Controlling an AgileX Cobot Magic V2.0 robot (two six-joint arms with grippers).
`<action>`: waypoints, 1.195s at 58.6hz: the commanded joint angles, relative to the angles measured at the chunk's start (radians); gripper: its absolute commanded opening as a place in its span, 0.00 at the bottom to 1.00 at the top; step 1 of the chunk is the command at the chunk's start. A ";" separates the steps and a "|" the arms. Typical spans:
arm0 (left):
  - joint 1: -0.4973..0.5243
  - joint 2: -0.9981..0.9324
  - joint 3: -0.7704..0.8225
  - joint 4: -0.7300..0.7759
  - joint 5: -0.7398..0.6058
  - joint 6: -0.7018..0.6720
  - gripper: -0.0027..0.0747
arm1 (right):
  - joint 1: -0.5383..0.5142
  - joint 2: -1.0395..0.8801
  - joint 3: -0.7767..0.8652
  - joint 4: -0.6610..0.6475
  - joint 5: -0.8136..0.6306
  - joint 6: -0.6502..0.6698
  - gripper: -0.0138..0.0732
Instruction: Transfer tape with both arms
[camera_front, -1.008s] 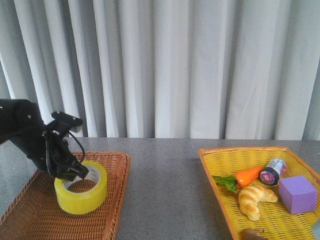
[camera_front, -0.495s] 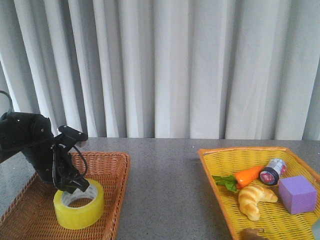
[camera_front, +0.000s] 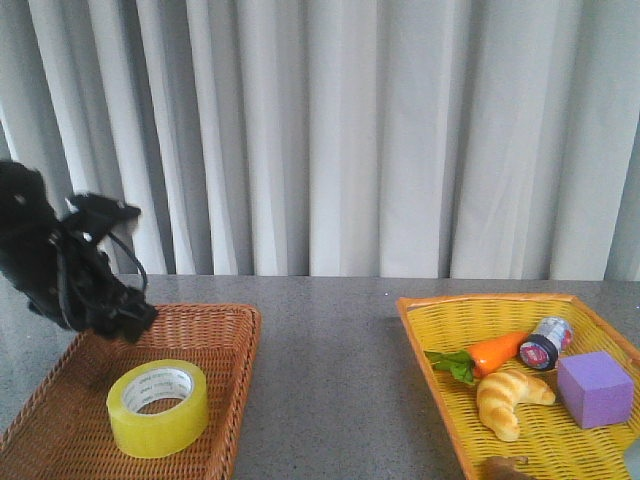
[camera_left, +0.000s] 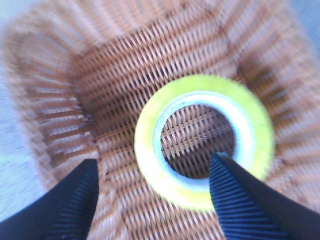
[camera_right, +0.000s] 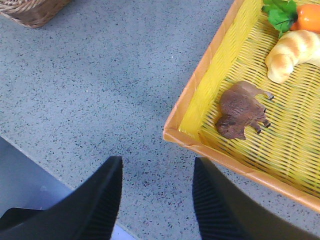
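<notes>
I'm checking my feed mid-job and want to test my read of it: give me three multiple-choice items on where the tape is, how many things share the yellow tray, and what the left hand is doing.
1. Where does the tape lie?
A. In the brown wicker basket
B. In the yellow tray
C. On the bare table

2. How many things show in the yellow tray across the views?
A. Two
B. Three
C. Five

3. What is the state of the left hand?
A. Shut on the tape
B. Open, above the tape, holding nothing
C. Out of view

Answers:
1 A: the tape rests flat on the floor of the brown wicker basket.
2 C: carrot, can, croissant, purple block and brown animal figure lie in the yellow tray.
3 B: the left hand has its fingers spread, clear of the roll.
</notes>
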 joint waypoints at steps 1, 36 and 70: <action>0.000 -0.128 -0.030 -0.020 -0.012 -0.031 0.64 | -0.008 -0.005 -0.026 0.000 -0.054 0.000 0.53; 0.000 -0.797 0.734 -0.024 -0.346 -0.024 0.64 | -0.008 -0.005 -0.026 0.008 -0.055 0.002 0.53; 0.000 -1.219 1.210 -0.025 -0.619 -0.139 0.64 | -0.008 -0.120 -0.026 -0.179 -0.026 0.231 0.53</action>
